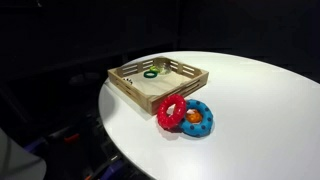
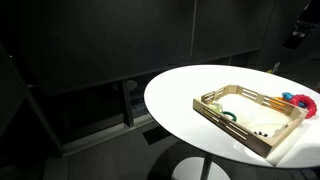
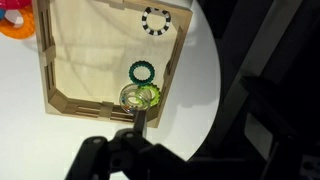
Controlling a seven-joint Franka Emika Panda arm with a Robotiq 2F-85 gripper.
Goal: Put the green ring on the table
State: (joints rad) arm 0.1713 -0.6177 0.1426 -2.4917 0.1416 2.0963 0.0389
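Room dark; black panelled wall (image 2: pixel 100 40) behind, vertical seams visible; low dark cabinet (image 2: pixel 90 105) along wall; floor (image 2: pixel 60 160) dark grey; light falls mainly on round white table (image 2: pixel 180 90).

- Tray: shallow, square, light wood, with low slotted walls; seen in both exterior views (image 1: pixel 128 90) (image 2: pixel 230 125) and from above in the wrist view (image 3: pixel 45 60).
- Red ring (image 1: pixel 170 112): outside the tray, just beside one of its corners, touching the blue ring.
- Blue ring (image 1: pixel 198 119): separate orange ring showing in its centre; on the red ring's side away from the tray.
- Black-and-white ring (image 3: pixel 157 20): striped, flat on the tray floor, near one corner.
- Pale ring (image 3: pixel 140 97): translucent yellow-green, inside the tray, close against a wall, close to the dark green toothed ring.
- Surroundings of the tray: white tabletop, brightly lit.
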